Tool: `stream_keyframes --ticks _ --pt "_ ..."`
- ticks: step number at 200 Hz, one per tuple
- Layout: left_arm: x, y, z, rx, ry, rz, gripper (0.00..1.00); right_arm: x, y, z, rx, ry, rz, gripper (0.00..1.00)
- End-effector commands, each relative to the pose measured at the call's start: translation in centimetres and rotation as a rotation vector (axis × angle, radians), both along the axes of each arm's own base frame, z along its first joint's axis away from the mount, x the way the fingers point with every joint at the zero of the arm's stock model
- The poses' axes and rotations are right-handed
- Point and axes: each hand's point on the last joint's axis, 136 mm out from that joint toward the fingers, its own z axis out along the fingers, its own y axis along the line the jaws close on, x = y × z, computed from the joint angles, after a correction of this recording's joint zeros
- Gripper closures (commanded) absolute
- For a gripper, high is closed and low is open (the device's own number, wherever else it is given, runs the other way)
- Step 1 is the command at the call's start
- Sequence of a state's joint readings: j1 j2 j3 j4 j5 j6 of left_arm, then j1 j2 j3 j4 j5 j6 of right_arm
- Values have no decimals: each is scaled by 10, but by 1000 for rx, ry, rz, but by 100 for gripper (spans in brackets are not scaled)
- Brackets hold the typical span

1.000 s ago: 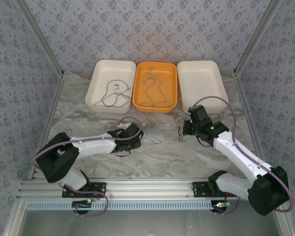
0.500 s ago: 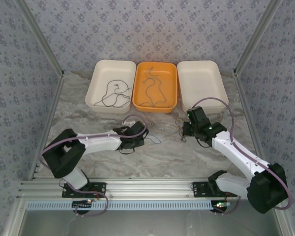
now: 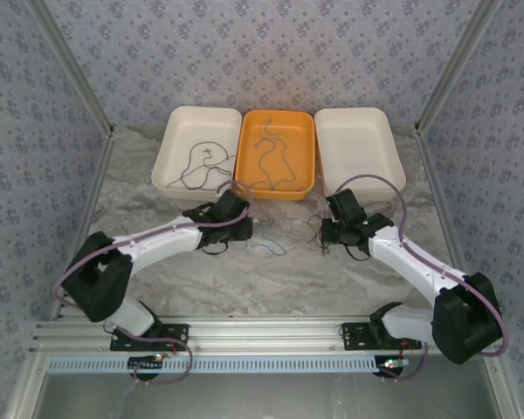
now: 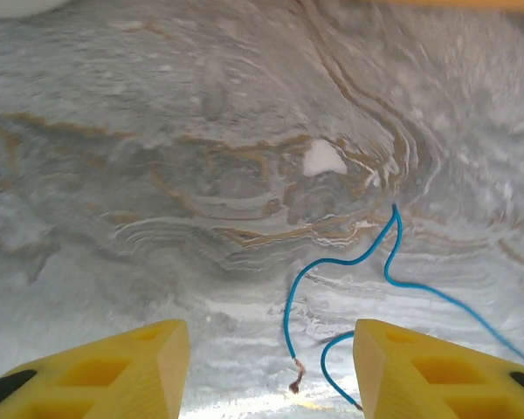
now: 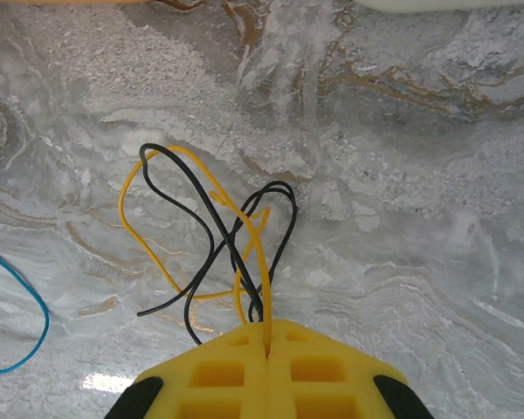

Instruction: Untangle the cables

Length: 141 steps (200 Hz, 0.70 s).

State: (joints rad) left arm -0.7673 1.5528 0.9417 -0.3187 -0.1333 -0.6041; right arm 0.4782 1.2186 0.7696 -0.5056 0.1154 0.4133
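In the left wrist view my left gripper (image 4: 271, 371) is open, its yellow fingers (image 4: 148, 367) wide apart just above the table. A thin blue cable (image 4: 341, 262) lies loose on the marble, its bare copper end between the fingertips and touching neither. From above, the left gripper (image 3: 247, 230) sits just left of that blue cable (image 3: 267, 247). My right gripper (image 5: 268, 342) is shut on a tangle of a yellow cable (image 5: 127, 218) and black cables (image 5: 286, 209) that loop out ahead of it. The top view shows the right gripper (image 3: 326, 232) at mid-table.
Three trays stand at the back: a white tray (image 3: 168, 140) holding a dark cable (image 3: 201, 170), an orange tray (image 3: 243, 157) holding another dark cable (image 3: 275, 166), and a bare white tray (image 3: 358, 148). Patterned walls enclose the marble table (image 3: 157, 201).
My left gripper has moved away from the bases toward the trays and its jaws have widened; the blue cable stays on the table. The right gripper has come down slightly, still holding the tangle.
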Motion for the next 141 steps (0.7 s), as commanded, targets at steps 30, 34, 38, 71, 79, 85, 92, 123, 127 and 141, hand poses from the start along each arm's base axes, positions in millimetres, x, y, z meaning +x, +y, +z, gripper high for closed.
stream_keyframes --ticks 30,34,38,71,79,85,92,123,127,141 --pt "5 -31 -14 129 -4 -344 47 3 7 9 17 -5 28 100" --pt "6 -30 -17 143 0 -345 47 2 7 9 18 -3 30 100" --pt "7 -29 -19 158 1 -343 47 3 7 10 18 -4 30 100" --pt "18 -30 -36 213 0 -338 48 1 9 11 27 -4 36 100" --pt "20 -31 -39 220 3 -341 49 1 9 10 28 -4 36 100" --pt "21 -32 -41 220 5 -346 50 1 9 10 30 -4 35 100" --pt "22 -34 -43 224 6 -349 52 0 10 10 32 -2 37 100" --pt "25 -44 -45 211 -5 -364 73 -1 11 8 36 -1 38 100" --pt "24 -44 -44 212 -10 -364 76 -1 11 7 36 0 37 100" --pt "24 -46 -40 208 -29 -356 86 -2 12 6 39 2 37 100"
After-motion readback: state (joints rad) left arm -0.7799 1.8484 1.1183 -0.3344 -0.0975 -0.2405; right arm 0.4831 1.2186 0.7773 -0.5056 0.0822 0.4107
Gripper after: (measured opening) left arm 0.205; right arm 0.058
